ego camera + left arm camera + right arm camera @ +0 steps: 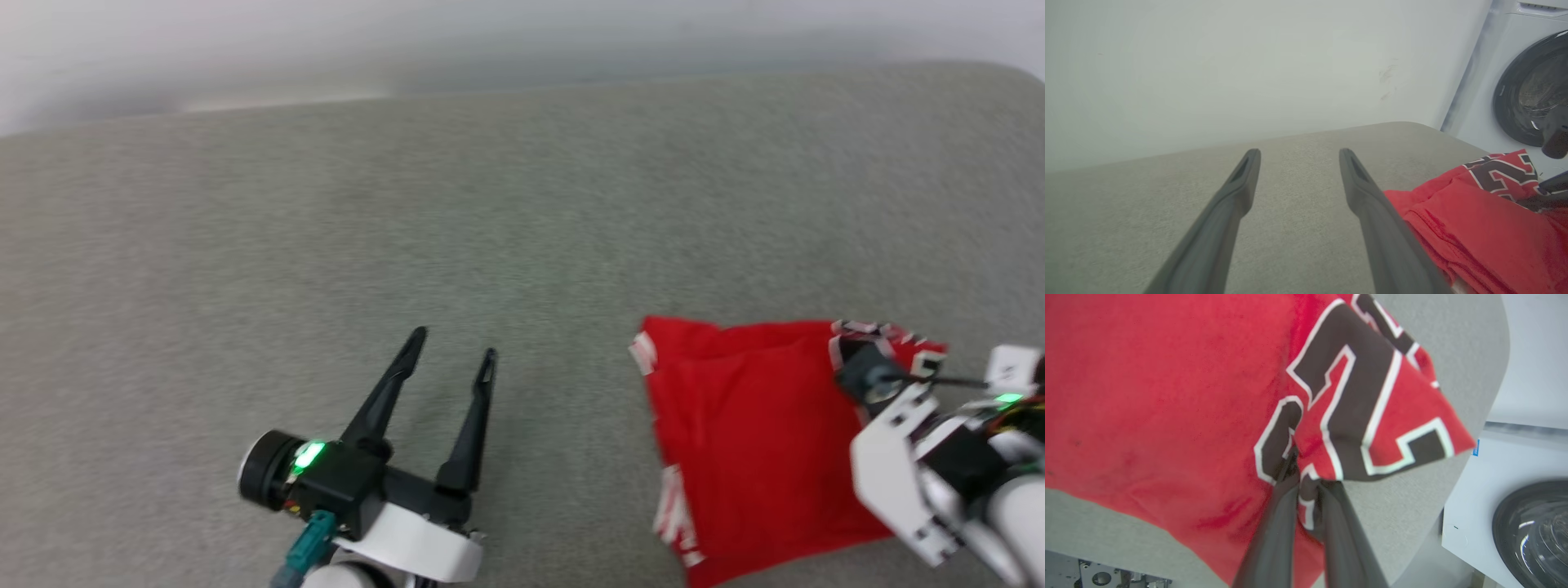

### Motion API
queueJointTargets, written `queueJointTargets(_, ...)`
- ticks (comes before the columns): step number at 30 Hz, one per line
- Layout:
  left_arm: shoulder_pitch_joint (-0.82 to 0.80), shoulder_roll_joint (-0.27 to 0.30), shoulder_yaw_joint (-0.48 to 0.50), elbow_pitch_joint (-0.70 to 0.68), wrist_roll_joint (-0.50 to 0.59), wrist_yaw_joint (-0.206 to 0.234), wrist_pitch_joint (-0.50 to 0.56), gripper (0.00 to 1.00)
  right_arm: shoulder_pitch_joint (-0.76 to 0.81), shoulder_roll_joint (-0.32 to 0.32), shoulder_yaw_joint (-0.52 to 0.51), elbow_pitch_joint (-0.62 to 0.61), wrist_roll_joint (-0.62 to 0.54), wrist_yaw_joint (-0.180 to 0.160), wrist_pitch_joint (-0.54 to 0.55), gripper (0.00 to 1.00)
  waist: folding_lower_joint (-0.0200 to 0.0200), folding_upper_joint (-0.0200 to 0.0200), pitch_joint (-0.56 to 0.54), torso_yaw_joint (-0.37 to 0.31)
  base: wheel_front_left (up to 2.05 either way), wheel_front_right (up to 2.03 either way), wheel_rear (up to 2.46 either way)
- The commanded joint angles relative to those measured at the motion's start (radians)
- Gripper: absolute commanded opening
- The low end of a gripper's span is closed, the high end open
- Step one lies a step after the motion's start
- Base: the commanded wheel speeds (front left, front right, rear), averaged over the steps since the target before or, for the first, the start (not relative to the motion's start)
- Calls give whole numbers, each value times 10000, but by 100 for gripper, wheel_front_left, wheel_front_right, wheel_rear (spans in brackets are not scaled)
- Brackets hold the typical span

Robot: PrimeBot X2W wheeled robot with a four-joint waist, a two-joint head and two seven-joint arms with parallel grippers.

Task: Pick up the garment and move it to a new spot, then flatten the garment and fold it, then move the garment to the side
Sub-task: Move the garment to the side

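Note:
The garment [751,441], bright red with striped trim, lies folded and bunched on the grey table [490,204] at the lower right of the head view. In the right wrist view my right gripper [1306,475] is shut on a fold of the garment [1167,396], just below its black-and-white printed mark [1363,396]. That corner is lifted off the table. My left gripper [454,343] stands open and empty over bare table, well left of the garment. The left wrist view shows the left gripper [1298,157] with the garment [1474,228] beside its right finger.
A white washing machine [1531,90] with a dark round door stands beyond the table's right end, also seen as the washing machine [1527,531] in the right wrist view. A pale wall [1249,61] runs behind the table's far edge.

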Motion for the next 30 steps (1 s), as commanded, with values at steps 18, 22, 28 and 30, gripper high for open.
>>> queueJointTargets(18,-2422,697,-1276,-673,423,-17,-21,100,-1717,-2146,-2949,2973,-559,-12,-2482,0,-1,0,3426,-1886,0,0,0)
queueJointTargets(22,-2682,894,-1290,-964,486,-17,-21,100,-1812,-1959,-3985,4019,-984,-12,-3157,0,-1,0,3829,-1740,0,0,0)
queueJointTargets(28,-2867,1088,-1225,-1264,585,-17,-21,100,-2225,-1652,-5116,5195,-1769,-12,-4103,0,-1,0,4312,-1531,0,0,0)
queueJointTargets(30,-2915,1115,-1220,-1316,613,-17,-21,100,-2563,-1482,-5569,5648,-2133,-14,-4411,0,-1,0,4432,-1457,0,0,0)
